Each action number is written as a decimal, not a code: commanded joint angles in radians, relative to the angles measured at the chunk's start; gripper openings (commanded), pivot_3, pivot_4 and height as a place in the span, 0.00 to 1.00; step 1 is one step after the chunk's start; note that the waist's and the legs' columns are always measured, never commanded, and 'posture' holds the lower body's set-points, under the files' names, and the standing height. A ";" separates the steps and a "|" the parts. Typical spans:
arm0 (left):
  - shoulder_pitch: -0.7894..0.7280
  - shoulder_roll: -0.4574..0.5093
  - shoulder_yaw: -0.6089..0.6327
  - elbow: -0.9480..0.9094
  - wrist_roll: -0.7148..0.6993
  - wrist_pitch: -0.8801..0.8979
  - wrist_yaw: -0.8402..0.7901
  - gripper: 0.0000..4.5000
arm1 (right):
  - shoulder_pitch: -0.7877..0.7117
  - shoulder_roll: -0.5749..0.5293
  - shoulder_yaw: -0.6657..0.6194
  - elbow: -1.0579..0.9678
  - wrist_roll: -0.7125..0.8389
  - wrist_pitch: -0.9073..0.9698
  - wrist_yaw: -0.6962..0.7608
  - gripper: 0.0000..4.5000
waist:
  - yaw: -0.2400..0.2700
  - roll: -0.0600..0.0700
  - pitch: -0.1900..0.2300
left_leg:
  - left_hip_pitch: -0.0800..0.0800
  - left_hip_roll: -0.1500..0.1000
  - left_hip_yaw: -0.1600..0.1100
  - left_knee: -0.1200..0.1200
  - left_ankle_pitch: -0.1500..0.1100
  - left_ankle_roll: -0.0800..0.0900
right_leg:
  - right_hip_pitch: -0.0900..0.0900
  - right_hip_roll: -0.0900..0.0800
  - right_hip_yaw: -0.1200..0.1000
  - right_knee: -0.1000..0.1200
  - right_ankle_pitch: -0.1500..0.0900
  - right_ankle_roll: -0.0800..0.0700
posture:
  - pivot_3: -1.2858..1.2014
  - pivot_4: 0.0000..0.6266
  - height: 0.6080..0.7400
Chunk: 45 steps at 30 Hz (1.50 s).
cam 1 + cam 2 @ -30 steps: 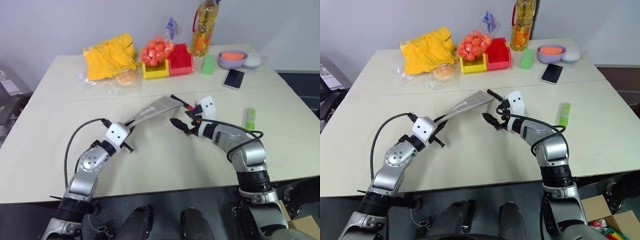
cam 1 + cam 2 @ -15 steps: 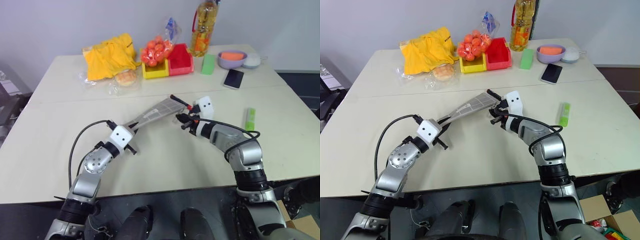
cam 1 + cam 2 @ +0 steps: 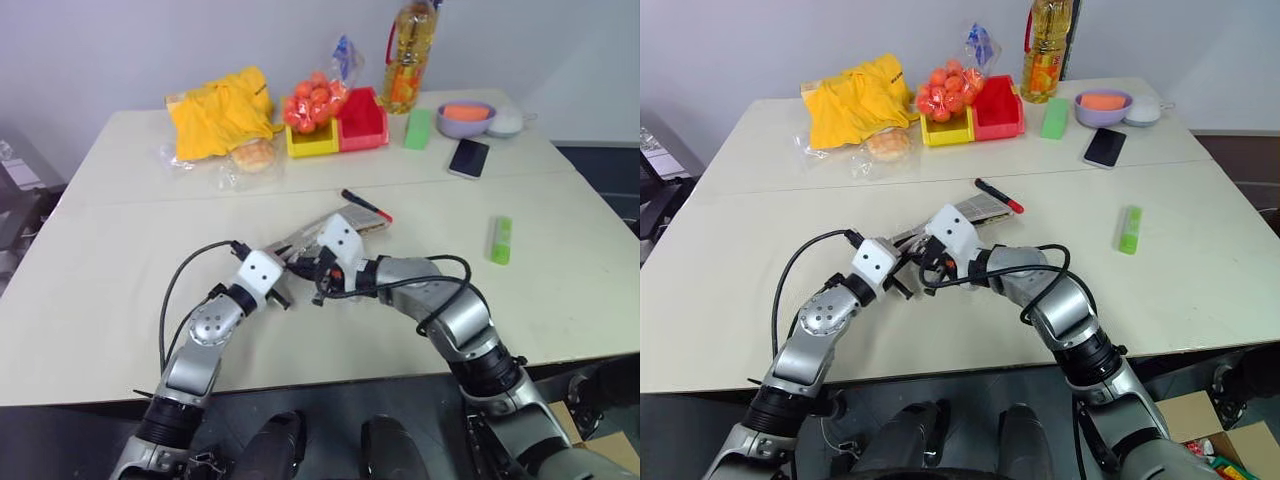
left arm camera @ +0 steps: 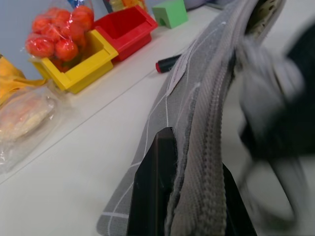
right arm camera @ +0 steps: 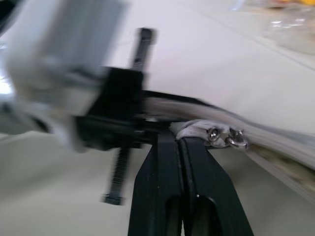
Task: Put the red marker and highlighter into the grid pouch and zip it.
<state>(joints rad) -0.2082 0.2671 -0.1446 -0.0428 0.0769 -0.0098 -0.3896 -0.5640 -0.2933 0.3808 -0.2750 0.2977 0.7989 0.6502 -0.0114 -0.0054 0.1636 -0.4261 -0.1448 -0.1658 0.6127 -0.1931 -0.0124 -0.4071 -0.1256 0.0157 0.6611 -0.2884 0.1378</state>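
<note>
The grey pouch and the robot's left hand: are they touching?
Touching. The left wrist view shows the left hand with its black fingers clamped on the edge of the grey pouch.

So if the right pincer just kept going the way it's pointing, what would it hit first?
Most likely the left pincer, right ahead of the right pincer, which is shut on the grid pouch zipper's cord pull. Depth is hard to judge.

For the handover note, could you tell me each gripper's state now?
Left gripper: shut on the grid pouch.
Right gripper: shut on the cord pull.
</note>
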 commanded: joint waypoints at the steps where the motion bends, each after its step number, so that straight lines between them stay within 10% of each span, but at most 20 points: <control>1: -0.023 -0.010 0.005 -0.034 -0.003 0.014 0.014 0.00 | -0.033 0.017 0.011 -0.050 0.021 -0.003 0.026 0.01 | 0.000 0.000 0.000 | 0.000 0.000 0.000 0.000 0.000 0.000 | 0.000 0.000 0.000 0.000 0.000 0.000 | 0.52 0.24 1.00; 6: -0.023 0.004 0.038 -0.026 0.018 0.024 0.049 0.00 | -0.018 -0.066 -0.076 -0.054 0.050 0.004 0.074 0.19 | 0.001 0.000 0.000 | 0.000 0.000 0.000 0.000 0.000 0.000 | 0.000 0.000 0.000 0.000 0.000 0.000 | 0.52 0.24 1.00; 10: -0.016 0.033 0.095 -0.026 0.048 0.045 0.116 0.00 | 0.002 -0.163 -0.168 0.021 0.000 -0.037 0.034 0.64 | 0.001 0.000 0.000 | 0.000 0.000 0.000 0.000 0.000 0.000 | 0.000 0.000 0.000 0.000 0.000 0.000 | 0.52 0.24 1.00; 29: -0.018 0.031 0.088 -0.019 0.122 0.148 0.197 0.00 | -0.411 -0.082 -0.342 1.218 -0.186 -0.556 -0.053 0.64 | -0.004 0.000 0.000 | 0.000 0.000 0.001 -0.001 0.000 0.000 | 0.000 0.000 0.000 -0.001 0.000 0.000 | 0.52 0.24 1.00; 32: -0.017 0.031 0.086 -0.023 0.119 0.158 0.198 0.00 | -0.431 -0.076 -0.356 1.272 -0.180 -0.587 -0.026 0.42 | -0.006 0.000 0.000 | 0.000 0.000 0.001 -0.001 0.000 -0.001 | 0.000 0.000 0.001 0.000 0.000 0.000 | 0.52 0.24 1.00; 36: -0.019 0.028 0.084 -0.020 0.114 0.163 0.195 0.00 | -0.404 -0.085 -0.361 1.213 -0.188 -0.637 -0.018 0.05 | -0.006 0.000 0.000 | 0.000 0.000 0.001 -0.001 0.000 0.000 | 0.000 0.001 0.001 0.000 0.000 0.000 | 0.52 0.24 1.00; 45: -0.071 0.017 0.075 0.012 0.073 0.132 0.149 0.00 | -0.054 -0.271 -0.328 0.432 -0.159 -0.471 0.149 0.05 | 0.002 0.000 0.000 | -0.001 0.000 0.001 0.000 0.000 0.000 | 0.000 0.000 0.001 -0.001 0.000 0.000 | 0.52 0.24 1.00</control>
<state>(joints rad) -0.2602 0.2876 -0.0655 -0.0168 0.1637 0.1455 -0.2309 -0.6248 -0.5415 0.0655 0.3059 0.1055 0.2992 0.7665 -0.0090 -0.0056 0.1639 -0.4272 -0.1451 -0.1648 0.6130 -0.1932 -0.0124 -0.4073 -0.1256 0.0164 0.6604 -0.2883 0.1380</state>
